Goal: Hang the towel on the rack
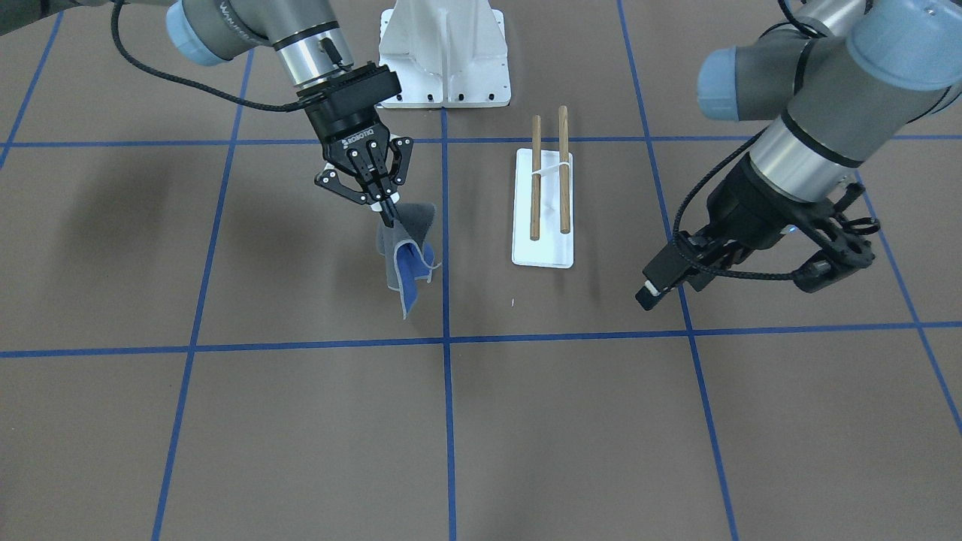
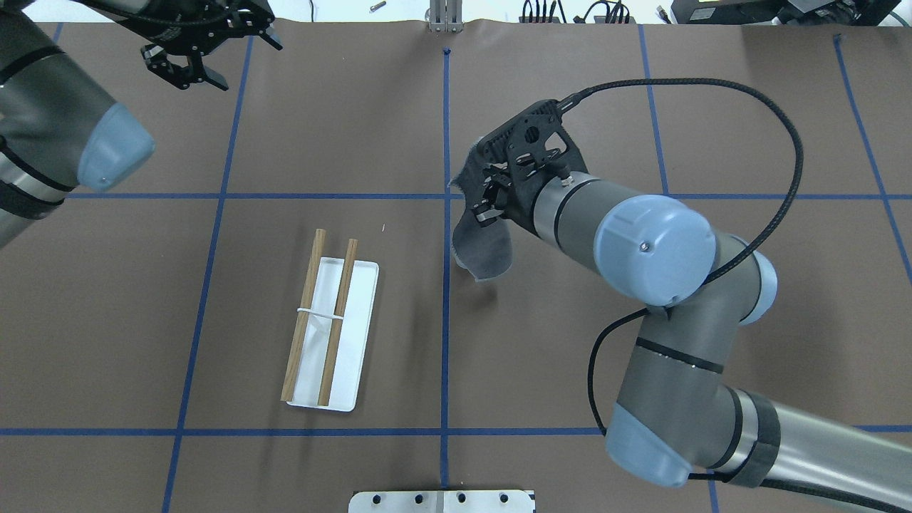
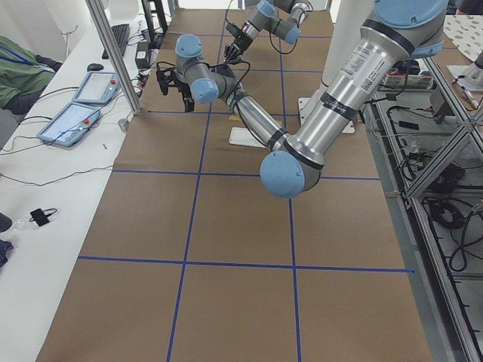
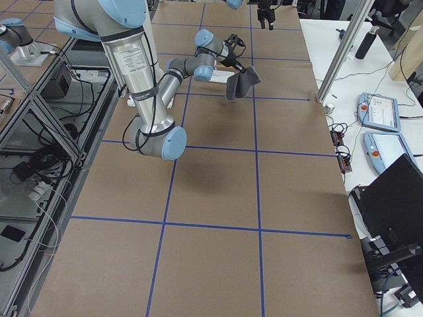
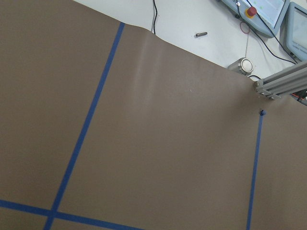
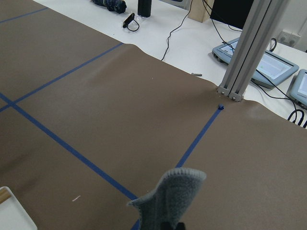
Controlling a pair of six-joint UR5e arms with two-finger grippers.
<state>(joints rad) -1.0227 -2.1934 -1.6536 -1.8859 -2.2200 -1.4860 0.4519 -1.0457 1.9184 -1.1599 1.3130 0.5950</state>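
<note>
Overhead, front cameras opposed; both see rack (image 1: 543, 252).

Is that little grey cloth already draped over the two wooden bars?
No, the towel dangles from the right gripper, off to one side of the rack and not touching it.

Right hand (image 1: 387, 214) pinched shut, pointing down; left hand (image 2: 198, 75) spread open.

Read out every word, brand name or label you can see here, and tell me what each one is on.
"ROBOTIQ": white print on the body of the right gripper, which holds the towel.
White lettering on the right arm: cut off by the frame edge, so it cannot be read whole.
Printed label on the left arm: too small to read.
</note>
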